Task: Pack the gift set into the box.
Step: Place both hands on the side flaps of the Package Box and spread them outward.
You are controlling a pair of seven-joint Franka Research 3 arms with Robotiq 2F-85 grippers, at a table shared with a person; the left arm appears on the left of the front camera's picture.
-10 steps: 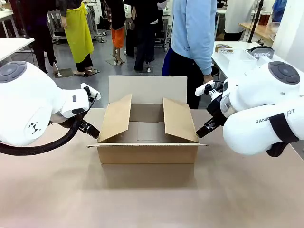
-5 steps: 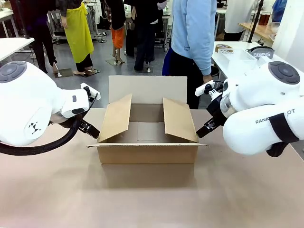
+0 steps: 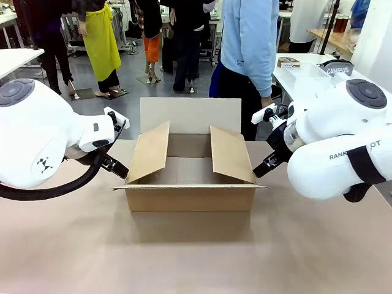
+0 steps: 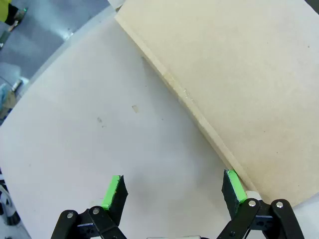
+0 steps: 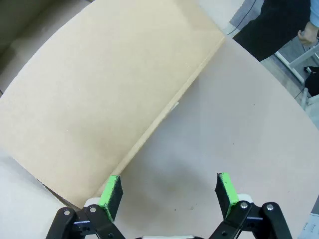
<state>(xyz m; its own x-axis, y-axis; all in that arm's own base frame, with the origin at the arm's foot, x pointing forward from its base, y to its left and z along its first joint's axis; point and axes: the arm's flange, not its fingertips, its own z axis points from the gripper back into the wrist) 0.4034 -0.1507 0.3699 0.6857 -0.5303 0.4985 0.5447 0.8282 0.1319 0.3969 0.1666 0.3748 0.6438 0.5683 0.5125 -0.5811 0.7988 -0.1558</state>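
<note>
Box (image 3: pixel 191 184), brown carton, is sitting open at the middle of the table (image 3: pixel 184 257), its floor lying bare, with the gift set not yet inside. Left gripper (image 4: pixel 173 185) and right gripper (image 5: pixel 169 188) are hanging spread wide and holding nothing, each just beside a side flap's outer face. Both side flaps are leaning inward and narrowing the mouth, so the next move is probably calling for pressing them outward. Free tabletop is lying in front of the box.

Both arms were glossy white w/ rounded, bulbous housings. The left arm (image 3: pixel 37 138) had a round grey cap (image 3: pixel 15 90), a small black dotted logo (image 3: pixel 41 164) & a thick black cable (image 3: pixel 55 187) curving beneath. The right arm (image 3: pixel 334 144) had a like grey cap (image 3: pixel 366 92), dark lettering (image 3: pixel 355 150) reading "RANK…OT", partly hidden, & a black strap (image 3: pixel 361 168). The left jaws were black link bars w/ silver screws (image 4: pixel 249 202) & bright green pads (image 4: pixel 113 191); the right jaws matched, pads (image 5: pixel 225 189) green too.
</note>
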